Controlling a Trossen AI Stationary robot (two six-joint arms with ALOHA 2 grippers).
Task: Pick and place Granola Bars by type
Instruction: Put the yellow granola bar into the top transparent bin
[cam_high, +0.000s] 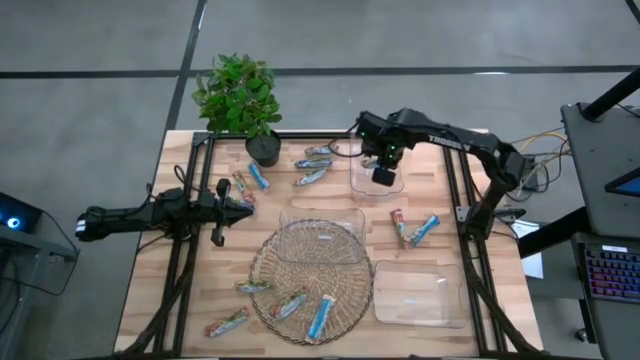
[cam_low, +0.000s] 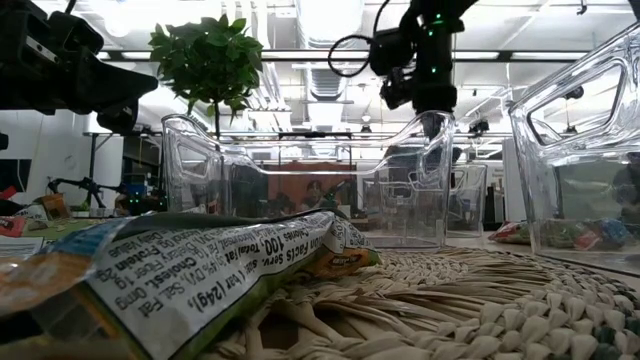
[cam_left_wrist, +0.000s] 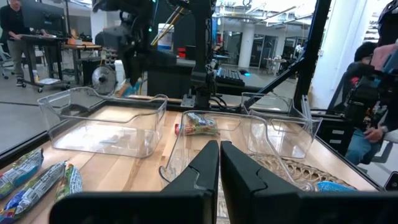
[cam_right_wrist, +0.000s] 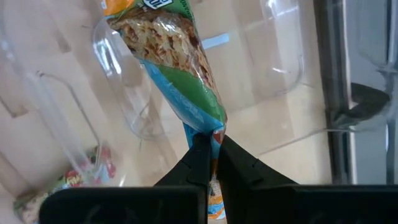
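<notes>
Over the far clear tray (cam_high: 377, 182) my right gripper (cam_high: 383, 173) points down, shut on a green-and-blue granola bar (cam_right_wrist: 177, 62) that lies across its fingertips. Other granola bars lie flat on the table: several near the plant pot (cam_high: 313, 177), two (cam_high: 414, 229) right of the middle tray, several on and beside the wicker mat (cam_high: 322, 315). My left gripper (cam_high: 240, 204) waits shut and level at the table's left, touching nothing; the left wrist view shows its shut fingers (cam_left_wrist: 219, 152). My right gripper pinches the bar partway along its length between its two fingers (cam_right_wrist: 198, 155), coming from above and pointing down. The bar lies across the fingertips, lifted clear, above the far tray's inside (cam_right_wrist: 273, 81).
A potted plant (cam_high: 240, 95) stands at the far left. A second clear tray (cam_high: 322, 222) overlaps the round wicker mat (cam_high: 268, 262); a third (cam_high: 420, 295) sits near right. Dark frame rails (cam_high: 470, 270) run along both table sides.
</notes>
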